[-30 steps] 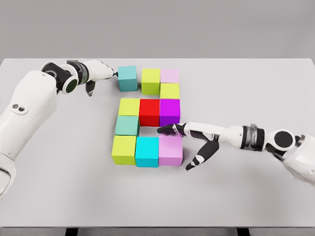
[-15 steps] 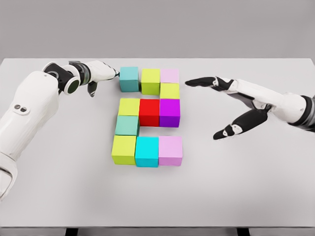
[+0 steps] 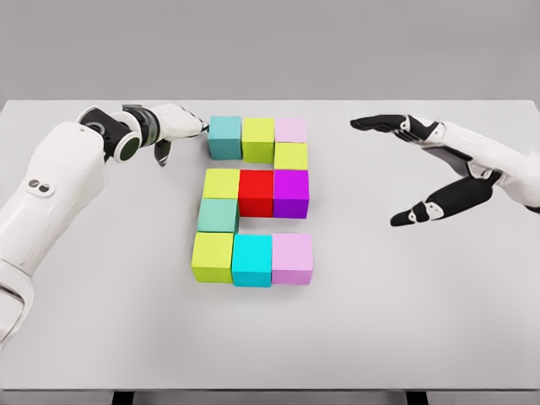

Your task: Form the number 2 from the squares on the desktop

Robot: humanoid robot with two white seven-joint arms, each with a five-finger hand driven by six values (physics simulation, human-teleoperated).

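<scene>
Looking like rigid light cubes [image 3: 256, 200], sitting mid-surface [image 3: 422, 321], nearly forming 2. Left hand [image 3: 173, 126] nudging teal cube [image 3: 224, 137], gripping nothing; pushing flat sides seeming easiest. Right hand [image 3: 422, 169] hovering, spread, empty.

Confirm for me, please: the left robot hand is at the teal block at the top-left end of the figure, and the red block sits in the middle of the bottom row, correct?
Not quite. The head view shows the red block in the middle of the middle row; the bottom row's centre is a cyan block. The left robot hand is indeed at the teal block at the top-left end.
</scene>
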